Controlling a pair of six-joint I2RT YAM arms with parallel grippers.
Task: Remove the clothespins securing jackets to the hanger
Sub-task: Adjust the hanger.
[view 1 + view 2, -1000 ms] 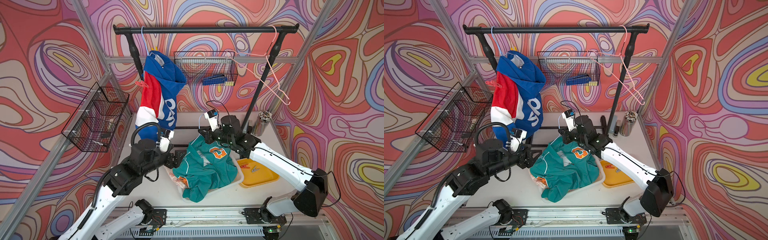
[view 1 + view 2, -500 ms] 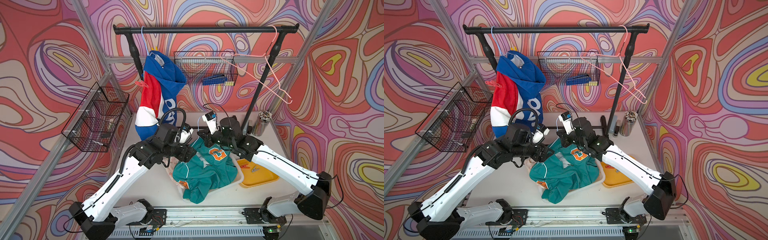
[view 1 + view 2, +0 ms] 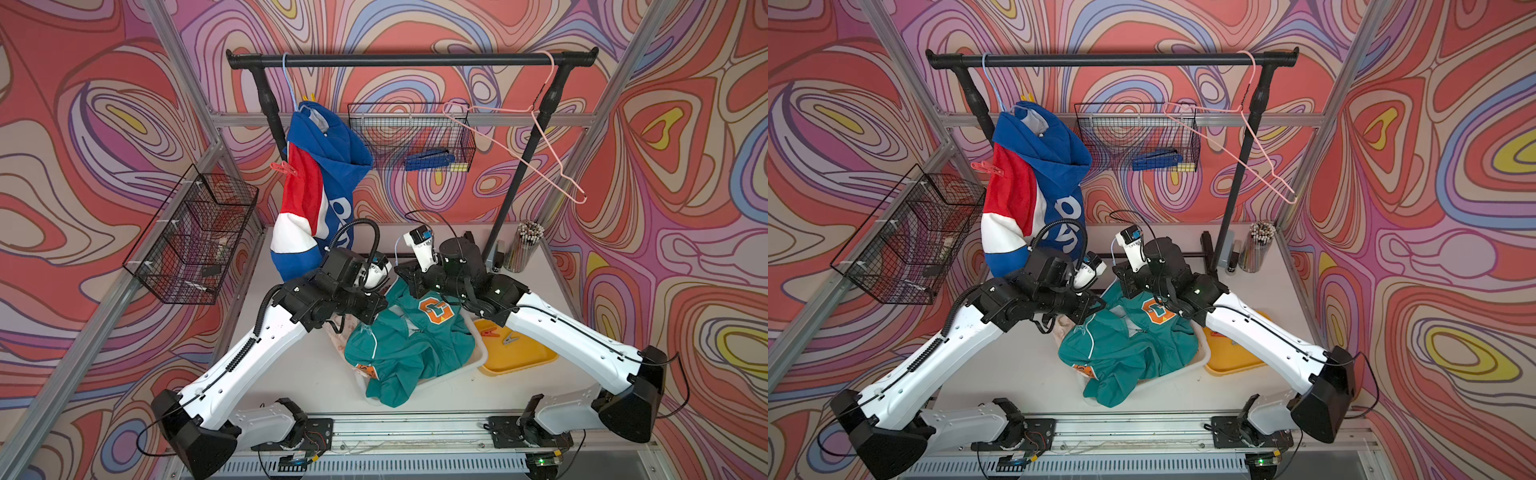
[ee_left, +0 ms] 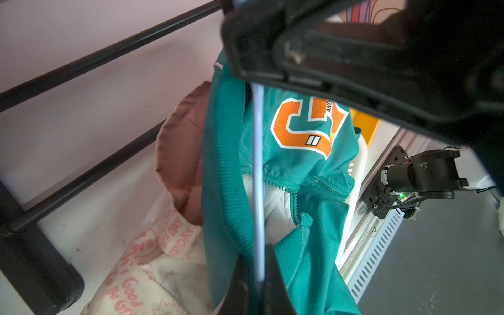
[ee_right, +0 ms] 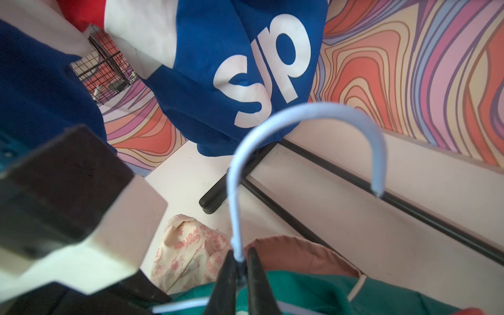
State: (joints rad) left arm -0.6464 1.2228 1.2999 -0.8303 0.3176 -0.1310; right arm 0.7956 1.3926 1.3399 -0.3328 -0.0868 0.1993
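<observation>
The teal jacket (image 3: 411, 345) with the orange G lies in a white bin (image 3: 478, 363), over the pink-and-cream jacket (image 4: 152, 272). A light blue hanger (image 5: 300, 109) rises out of its collar. My left gripper (image 4: 259, 251) is shut on the hanger's wire (image 4: 257, 163). My right gripper (image 5: 240, 255) stands closed about the hanger's neck, just below the hook. The blue-red-white jacket (image 3: 320, 174) hangs from the rod on another hanger, with a red clothespin (image 3: 284, 168) at its shoulder and a yellow clothespin (image 3: 309, 97) at its top.
A yellow tray (image 3: 519, 357) right of the bin holds a red-orange clothespin (image 3: 489, 332) and a grey one (image 3: 510, 339). A bare pink hanger (image 3: 519, 137) hangs from the black rod (image 3: 415, 60). Wire baskets (image 3: 195, 237) (image 3: 411, 137) are on the walls. A pencil cup (image 3: 525, 245) stands at the back right.
My left arm has swung in from the left to the teal jacket and shut on the hanger's wire. The right arm has stayed at the hanger's neck.
</observation>
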